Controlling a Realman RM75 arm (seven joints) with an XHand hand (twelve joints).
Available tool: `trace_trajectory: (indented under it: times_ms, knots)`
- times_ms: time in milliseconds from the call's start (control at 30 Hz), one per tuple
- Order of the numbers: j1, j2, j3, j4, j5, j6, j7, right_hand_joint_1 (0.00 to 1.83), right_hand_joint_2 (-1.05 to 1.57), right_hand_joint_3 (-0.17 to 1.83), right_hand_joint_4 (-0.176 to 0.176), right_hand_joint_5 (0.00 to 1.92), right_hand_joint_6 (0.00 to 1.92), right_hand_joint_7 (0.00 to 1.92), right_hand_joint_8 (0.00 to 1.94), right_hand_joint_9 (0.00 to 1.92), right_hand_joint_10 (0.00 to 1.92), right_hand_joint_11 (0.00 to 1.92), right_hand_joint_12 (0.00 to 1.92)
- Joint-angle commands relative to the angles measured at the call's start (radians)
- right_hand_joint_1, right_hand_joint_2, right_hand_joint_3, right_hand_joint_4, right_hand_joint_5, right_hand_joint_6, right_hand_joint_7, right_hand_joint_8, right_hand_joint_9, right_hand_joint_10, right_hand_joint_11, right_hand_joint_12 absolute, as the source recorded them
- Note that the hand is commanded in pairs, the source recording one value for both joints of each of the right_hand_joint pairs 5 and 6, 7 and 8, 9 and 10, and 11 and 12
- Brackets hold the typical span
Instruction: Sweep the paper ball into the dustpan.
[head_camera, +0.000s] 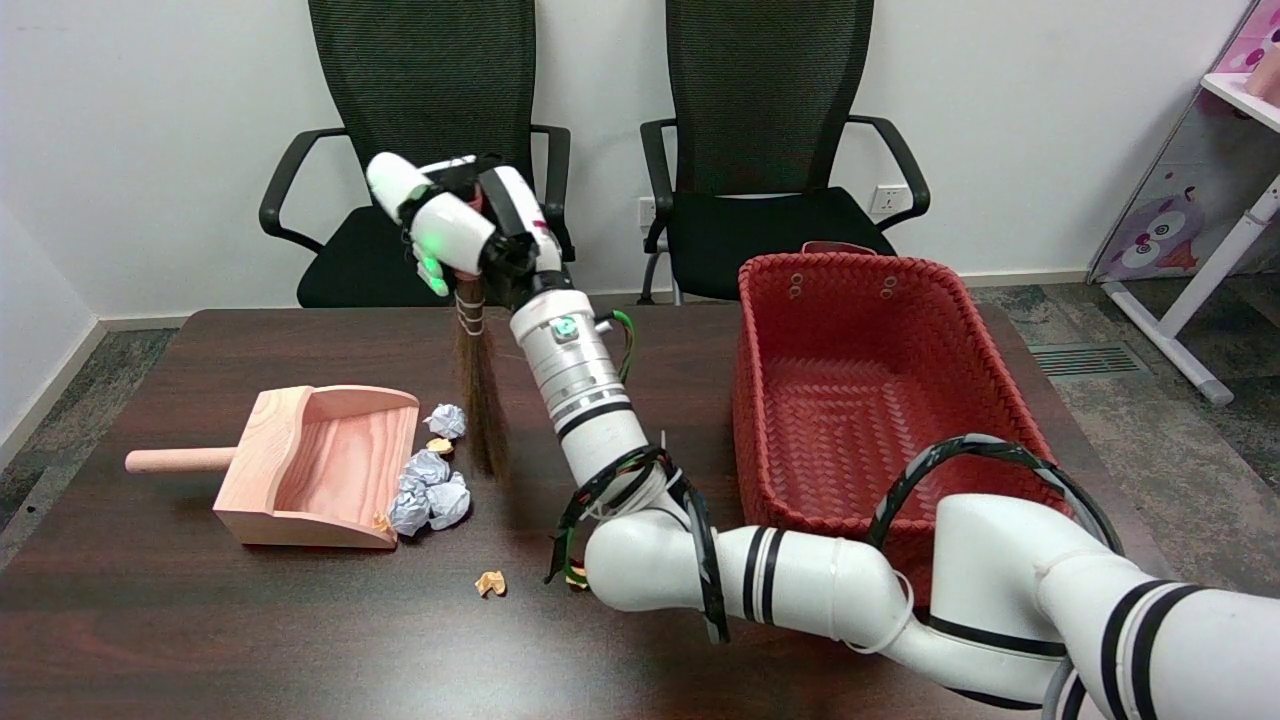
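Right robot hand (455, 225) gripping small broom (480, 400) over dark desk (250, 620).

Robot hand: fingers wrapped round the broom's handle top, held high at the desk's 12 o'clock edge; brown bristles hang down, tips at or just above the desk surface. Paper balls: one (446, 420) just at 9 o'clock of the bristles; cluster (430, 492) at their 7 o'clock, touching the mouth of the wooden dustpan (320, 465). Dustpan handle points to 9 o'clock. Tan scrap (490, 582) near the desk's 6 o'clock. Red woven basket (870, 380) at 3 o'clock of the arm. Two black chairs (770, 130) beyond the desk.
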Motion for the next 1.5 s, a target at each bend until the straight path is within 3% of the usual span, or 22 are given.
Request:
trace_trajectory:
  times_ms: [33, 300, 667, 700, 733, 800, 1067, 1300, 1433, 1467, 1500]
  knots:
    - [-0.006, -0.071, 0.007, -0.038, -0.015, -0.100, -0.694, 0.97, 1.57, 1.50, 0.176, 1.92, 1.92, 1.92, 1.92, 1.92, 1.92, 1.92, 1.92]
    - [0.028, -0.101, 0.016, 0.005, -0.015, -0.150, -0.842, 0.98, 1.57, 1.43, 0.176, 1.92, 1.92, 1.92, 1.92, 1.92, 1.92, 1.92, 1.92]
    - [-0.012, 0.094, 0.044, -0.240, 0.100, -0.159, -0.960, 1.03, 1.57, 1.25, 0.176, 1.92, 1.92, 1.92, 1.92, 1.92, 1.92, 1.92, 1.92]
    - [-0.018, 0.109, 0.044, -0.261, 0.111, -0.155, -0.962, 1.05, 1.57, 1.25, 0.102, 1.92, 1.92, 1.92, 1.92, 1.92, 1.92, 1.92, 1.92]
    - [-0.024, 0.119, 0.047, -0.274, 0.117, -0.153, -0.966, 1.05, 1.57, 1.25, 0.072, 1.92, 1.92, 1.92, 1.92, 1.92, 1.92, 1.92, 1.92]
    - [-0.032, 0.129, 0.047, -0.288, 0.128, -0.153, -0.966, 1.05, 1.57, 1.26, 0.072, 1.92, 1.92, 1.92, 1.92, 1.92, 1.92, 1.92, 1.92]
    - [-0.036, 0.109, 0.035, -0.276, 0.138, -0.170, -0.955, 1.05, 1.57, 1.27, 0.071, 1.92, 1.92, 1.92, 1.92, 1.92, 1.92, 1.92, 1.92]
    - [-0.035, 0.031, 0.032, -0.161, 0.138, -0.222, -0.859, 1.05, 1.57, 1.29, 0.070, 1.92, 1.92, 1.92, 1.92, 1.92, 1.92, 1.92, 1.92]
    - [-0.020, 0.000, 0.024, -0.101, 0.129, -0.228, -0.792, 1.04, 1.57, 1.36, 0.071, 1.92, 1.92, 1.92, 1.92, 1.92, 1.92, 1.92, 1.92]
    - [-0.012, -0.011, 0.021, -0.084, 0.128, -0.228, -0.781, 1.04, 1.57, 1.37, 0.099, 1.92, 1.92, 1.92, 1.92, 1.92, 1.92, 1.92, 1.92]
    - [-0.004, -0.020, 0.013, -0.066, 0.127, -0.228, -0.775, 1.03, 1.57, 1.39, 0.176, 1.92, 1.92, 1.92, 1.92, 1.92, 1.92, 1.92, 1.92]
